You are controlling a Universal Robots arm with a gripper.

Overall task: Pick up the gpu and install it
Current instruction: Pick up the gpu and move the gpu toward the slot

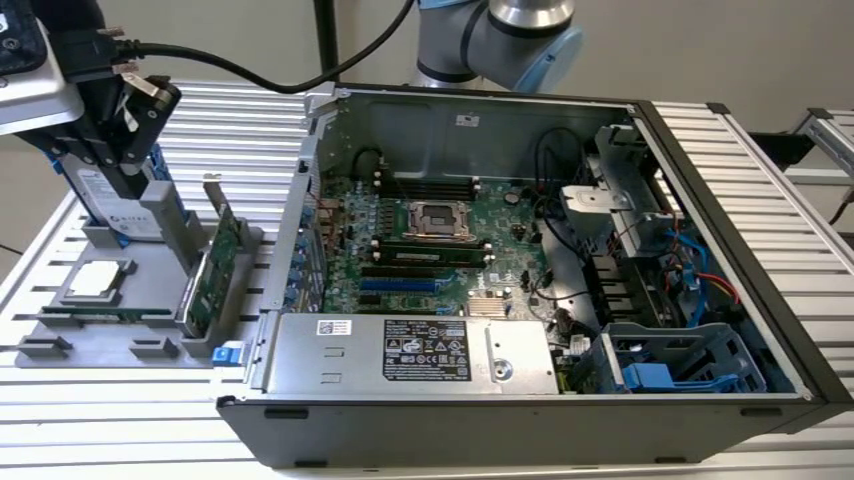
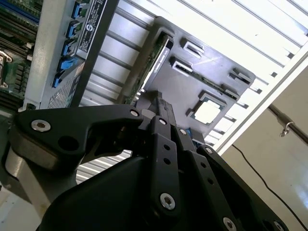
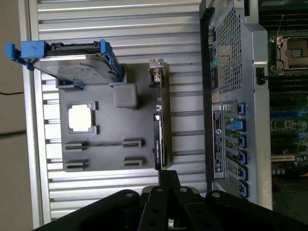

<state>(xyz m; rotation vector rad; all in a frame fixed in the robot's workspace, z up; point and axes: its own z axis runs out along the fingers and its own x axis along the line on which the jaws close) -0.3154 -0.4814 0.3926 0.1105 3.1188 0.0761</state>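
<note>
The gpu [image 1: 214,262] stands on its long edge in a slot of the grey parts holder [image 1: 127,312], at the exterior view's left of the open computer case [image 1: 534,300]. It is a green card with a silver end bracket [image 3: 156,73] on its far end. In the first wrist view the gpu [image 3: 159,130] shows edge-on, and in the second wrist view the gpu [image 2: 152,61] shows the same way. My gripper [image 1: 124,172] hangs above the holder, left of the card and apart from it. Its black fingers [image 3: 167,175] are shut with nothing between them, as the gripper [image 2: 158,100] also shows.
A silver hard drive in a blue frame [image 1: 114,205] stands at the holder's back, close to my fingers. A processor chip [image 1: 99,280] and a memory stick [image 3: 103,143] lie in the holder. The case holds a motherboard [image 1: 414,250], a power supply [image 1: 407,355] and drive bays [image 1: 667,350].
</note>
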